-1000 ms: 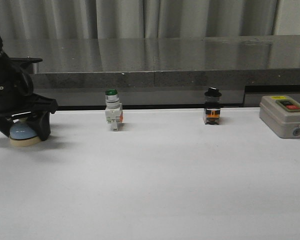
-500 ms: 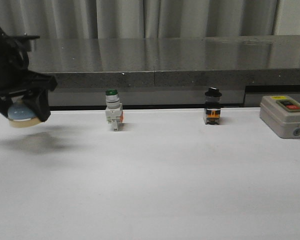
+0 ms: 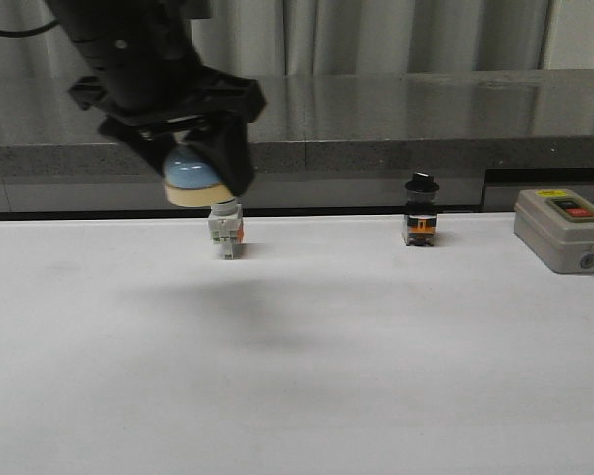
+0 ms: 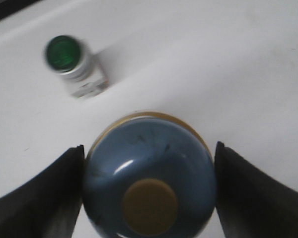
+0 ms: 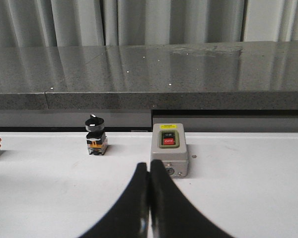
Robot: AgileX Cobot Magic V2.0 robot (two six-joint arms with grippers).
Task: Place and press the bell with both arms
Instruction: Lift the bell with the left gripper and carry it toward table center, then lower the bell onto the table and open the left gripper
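Note:
The bell point(image 3: 193, 178) has a light-blue dome on a cream base. My left gripper point(image 3: 196, 170) is shut on it and holds it in the air, well above the white table, just in front of the green-capped pushbutton switch point(image 3: 224, 228). In the left wrist view the bell point(image 4: 149, 173) sits between both fingers, its cream knob facing the camera, and the green-capped switch point(image 4: 69, 62) stands on the table beyond it. My right gripper point(image 5: 149, 166) is shut and empty, well above the table near the grey box. It does not show in the front view.
A black-knobbed selector switch point(image 3: 421, 211) stands at the back centre-right, also in the right wrist view point(image 5: 95, 135). The grey box with red button point(image 3: 564, 229) sits at the far right, just beyond my right fingertips point(image 5: 169, 154). A dark stone ledge point(image 3: 376, 119) runs behind the table.
My left gripper has lifted the bell off the table at the far left and carried it up and to the right, to above the green-capped switch.

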